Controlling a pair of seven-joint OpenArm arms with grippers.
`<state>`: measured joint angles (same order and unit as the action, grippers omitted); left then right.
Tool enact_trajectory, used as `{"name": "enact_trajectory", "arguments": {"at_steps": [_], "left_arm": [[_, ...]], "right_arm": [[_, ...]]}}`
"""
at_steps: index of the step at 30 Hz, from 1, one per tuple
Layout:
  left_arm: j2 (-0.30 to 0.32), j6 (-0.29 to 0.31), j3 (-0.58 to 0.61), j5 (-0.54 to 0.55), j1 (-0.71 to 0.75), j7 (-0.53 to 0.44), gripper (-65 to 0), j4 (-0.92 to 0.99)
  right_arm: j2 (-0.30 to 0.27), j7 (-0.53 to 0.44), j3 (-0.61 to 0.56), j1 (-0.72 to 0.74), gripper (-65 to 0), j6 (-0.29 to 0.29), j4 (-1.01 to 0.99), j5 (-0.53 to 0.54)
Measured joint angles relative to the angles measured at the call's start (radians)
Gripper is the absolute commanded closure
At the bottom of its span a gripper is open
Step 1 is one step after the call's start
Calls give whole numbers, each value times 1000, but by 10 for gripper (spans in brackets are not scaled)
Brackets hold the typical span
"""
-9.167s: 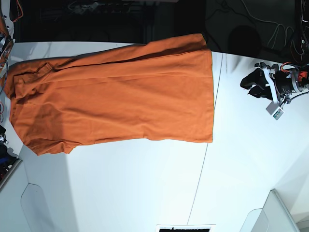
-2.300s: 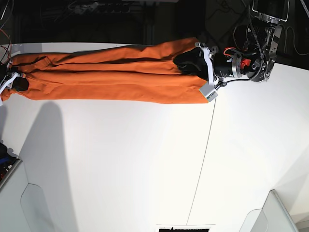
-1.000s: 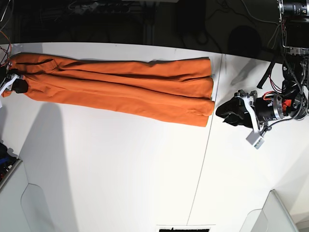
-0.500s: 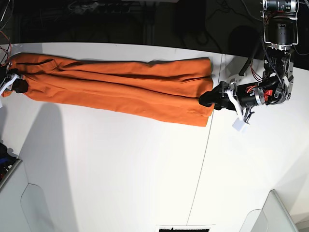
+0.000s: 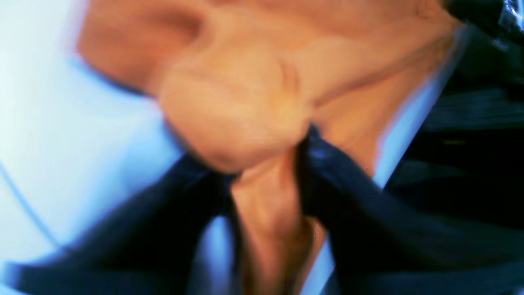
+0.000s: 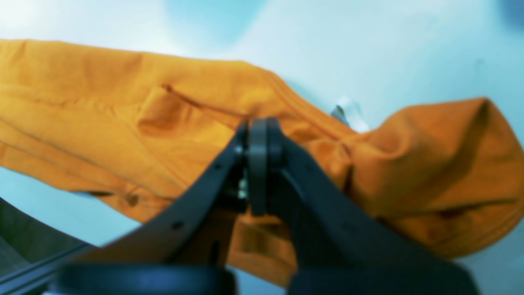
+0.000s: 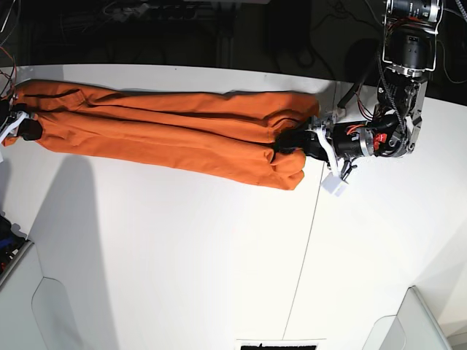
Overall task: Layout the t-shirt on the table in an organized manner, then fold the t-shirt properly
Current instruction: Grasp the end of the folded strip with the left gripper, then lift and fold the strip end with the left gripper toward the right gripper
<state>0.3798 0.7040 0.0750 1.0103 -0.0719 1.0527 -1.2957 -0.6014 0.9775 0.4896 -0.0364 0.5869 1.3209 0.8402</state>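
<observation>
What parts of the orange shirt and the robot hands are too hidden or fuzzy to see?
- Left wrist view: motion blur smears the t-shirt and left gripper; fabric fills its gap.
- Base view: the frame's left edge cuts the right gripper and the shirt's collar end.
- Right wrist view: closed fingers hide the pinched fabric.
- Everywhere: folds hide the sleeves.

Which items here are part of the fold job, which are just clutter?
Job:
- t-shirt
- table
- left gripper, closing on the shirt's end
- right gripper, shut on the other end

Lying about:
- cables behind the table
</observation>
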Motion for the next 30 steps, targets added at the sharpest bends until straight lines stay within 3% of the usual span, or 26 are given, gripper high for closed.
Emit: {"name": "enact_trajectory", "arguments": {"at_steps": [1, 9, 15, 22, 25, 30], "left_arm": [[0, 0, 1, -21, 0, -18, 0, 0], [2, 4, -53, -95, -9, -40, 0, 0], [33, -8, -82, -139, -53, 69, 0, -25], [35, -30, 3, -160, -20, 113, 0, -223], [2, -66, 69, -200, -27, 154, 0, -314], [-98, -109, 194, -316, -37, 118, 0, -435]], "right_arm": [[0, 0, 0, 0, 0, 0, 0, 0], [0, 0, 0, 0, 0, 0, 0, 1], [0, 0, 0, 0, 0, 0, 0, 27], [36, 7, 1, 0, 0, 0, 0, 35], [67, 12, 1, -2, 0, 0, 0, 38], [76, 11, 1, 0, 0, 0, 0, 13]]}}
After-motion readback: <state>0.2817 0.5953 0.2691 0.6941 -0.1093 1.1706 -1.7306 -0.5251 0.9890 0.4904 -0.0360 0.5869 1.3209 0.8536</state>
